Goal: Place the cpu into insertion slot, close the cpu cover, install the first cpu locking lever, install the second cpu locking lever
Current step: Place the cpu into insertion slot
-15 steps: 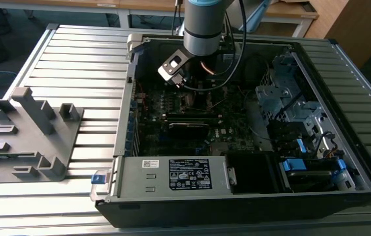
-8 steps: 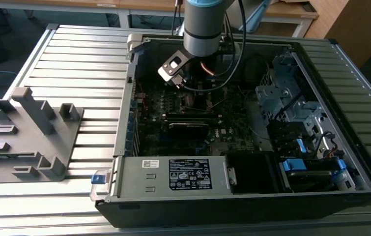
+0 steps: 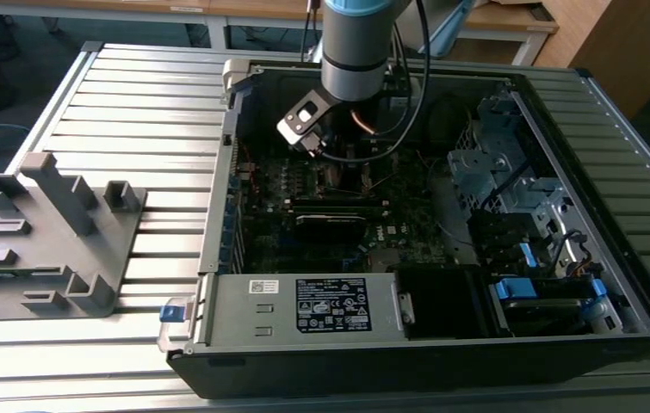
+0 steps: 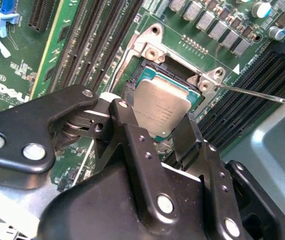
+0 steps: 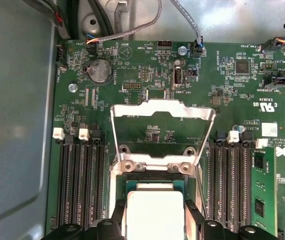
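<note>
Grey cpu [image 4: 161, 107] at insertion slot [image 4: 130, 59], hand [image 4: 155, 117] close — cpu cover [image 5: 132, 112] raised

Slatted grey table [image 3: 141, 95] w/ open PC case [image 3: 417, 368] on it — grey fixture [image 3: 49, 249] toward the exterior view's left.

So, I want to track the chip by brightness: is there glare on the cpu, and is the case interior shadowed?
First wrist view: the cpu is washed out white; second wrist view: it shows even grey, little glare; exterior view: the case interior lies dark, the ribbed table bright.
</note>
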Available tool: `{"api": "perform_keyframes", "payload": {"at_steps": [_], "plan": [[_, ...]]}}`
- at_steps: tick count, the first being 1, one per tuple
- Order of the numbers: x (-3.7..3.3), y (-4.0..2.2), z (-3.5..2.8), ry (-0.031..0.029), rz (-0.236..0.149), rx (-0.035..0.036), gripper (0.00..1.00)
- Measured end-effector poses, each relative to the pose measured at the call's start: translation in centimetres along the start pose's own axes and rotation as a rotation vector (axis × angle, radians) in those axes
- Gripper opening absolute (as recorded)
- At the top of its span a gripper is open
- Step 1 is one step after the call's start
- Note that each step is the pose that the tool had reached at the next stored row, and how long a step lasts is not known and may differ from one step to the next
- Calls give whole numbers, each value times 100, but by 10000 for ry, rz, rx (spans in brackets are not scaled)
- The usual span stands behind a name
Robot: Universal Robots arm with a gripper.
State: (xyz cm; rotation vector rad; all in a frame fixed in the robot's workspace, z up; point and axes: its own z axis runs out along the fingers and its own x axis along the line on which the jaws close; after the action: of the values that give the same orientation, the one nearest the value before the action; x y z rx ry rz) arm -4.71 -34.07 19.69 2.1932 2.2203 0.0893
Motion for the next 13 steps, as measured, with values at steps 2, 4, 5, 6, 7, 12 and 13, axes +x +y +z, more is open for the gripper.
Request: {"api": "perform_keyframes", "payload": {"at_steps": [2, 4, 5, 6, 7, 12, 13], "plan": [[0, 0, 13, -1, 0, -29, 54], [-2, -2, 18, -3, -2, -37, 54], [-2, -2, 19, -2, 4, -39, 54], [-3, -3, 21, -1, 14, -41, 54], [-3, -4, 26, -5, 77, -41, 54], [-4, -4, 28, -6, 94, -42, 54], [-3, -4, 33, -4, 94, -44, 54]]}}
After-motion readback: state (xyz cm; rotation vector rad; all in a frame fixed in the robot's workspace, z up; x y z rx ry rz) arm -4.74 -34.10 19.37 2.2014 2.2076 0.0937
